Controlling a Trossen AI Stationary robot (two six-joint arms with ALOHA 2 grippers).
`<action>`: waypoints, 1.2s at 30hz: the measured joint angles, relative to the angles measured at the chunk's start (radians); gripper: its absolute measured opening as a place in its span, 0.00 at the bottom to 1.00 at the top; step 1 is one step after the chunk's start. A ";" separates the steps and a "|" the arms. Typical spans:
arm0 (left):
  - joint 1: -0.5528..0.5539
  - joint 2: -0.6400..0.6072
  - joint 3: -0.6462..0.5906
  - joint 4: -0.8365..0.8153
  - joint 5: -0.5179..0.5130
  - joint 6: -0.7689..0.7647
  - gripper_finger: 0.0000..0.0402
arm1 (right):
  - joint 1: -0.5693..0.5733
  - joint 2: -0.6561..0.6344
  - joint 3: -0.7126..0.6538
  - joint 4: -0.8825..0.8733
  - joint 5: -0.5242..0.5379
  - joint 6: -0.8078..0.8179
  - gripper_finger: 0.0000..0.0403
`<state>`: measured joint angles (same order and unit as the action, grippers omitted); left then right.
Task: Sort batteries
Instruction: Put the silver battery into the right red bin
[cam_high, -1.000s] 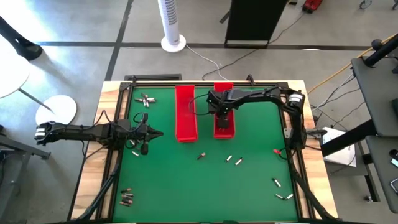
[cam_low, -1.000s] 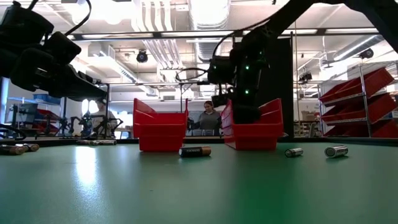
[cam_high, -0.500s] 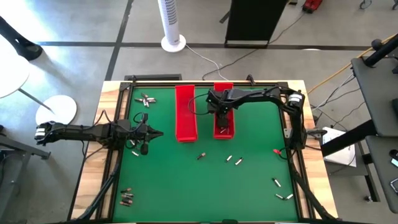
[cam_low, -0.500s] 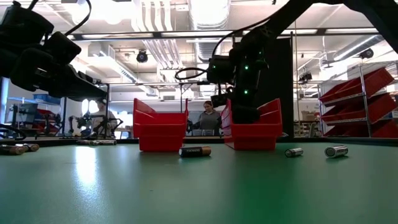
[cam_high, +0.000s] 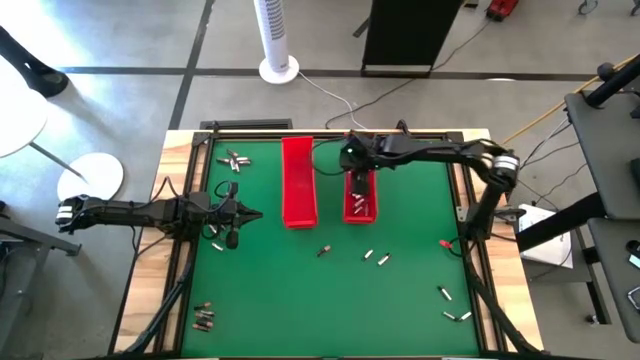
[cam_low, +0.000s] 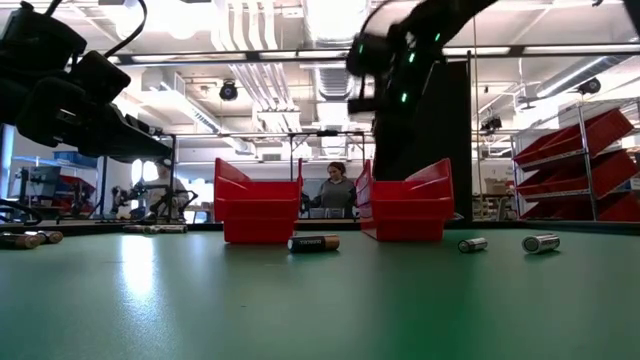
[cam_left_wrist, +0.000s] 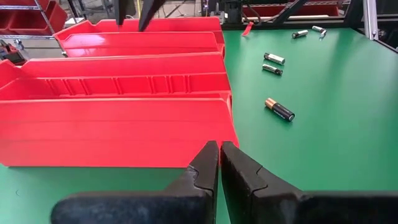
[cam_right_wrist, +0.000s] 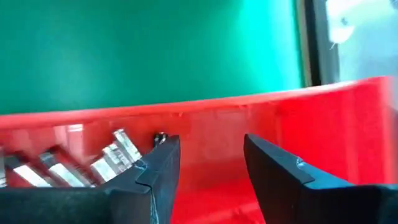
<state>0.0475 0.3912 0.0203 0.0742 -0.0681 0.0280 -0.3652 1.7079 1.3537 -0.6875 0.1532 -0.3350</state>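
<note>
Above the far end of the right red tray (cam_high: 360, 195) you find the right gripper (cam_high: 352, 158), with its two fingers spread apart and nothing between them. In its wrist view the fingers (cam_right_wrist: 155, 171) frame the inner wall of the tray, and some silvery batteries (cam_right_wrist: 115, 155) lie on the tray floor just beside them. From above you can see these cells (cam_high: 358, 206) gathered in the near part of that tray.

The left red tray (cam_high: 298, 181) stands beside it, parallel. At the left edge of the mat, the left gripper (cam_high: 252, 214) waits with its fingers (cam_left_wrist: 208, 165) pressed together and holding nothing, pointing toward the left tray.

On the green mat (cam_high: 300, 290) you still have loose batteries: a dark one (cam_high: 323, 250) in front of the trays, a silvery pair (cam_high: 376, 257) near it, more at the near right corner (cam_high: 452, 305), a group at the near left corner (cam_high: 204, 318), and a cluster at the far left (cam_high: 234, 159).
</note>
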 joint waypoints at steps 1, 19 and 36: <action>0.000 0.000 0.000 0.000 0.000 0.000 0.00 | 0.012 -0.029 0.000 -0.006 -0.003 0.009 0.43; 0.000 0.000 0.000 0.000 0.000 0.000 0.00 | 0.515 -0.422 -0.537 0.315 -0.188 0.323 0.31; 0.000 0.000 0.000 0.000 0.000 0.000 0.00 | 0.616 -0.464 -0.958 0.832 -0.190 0.414 0.40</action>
<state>0.0475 0.3912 0.0203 0.0742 -0.0684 0.0280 0.2512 1.2438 0.3961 0.1447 -0.0367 0.0789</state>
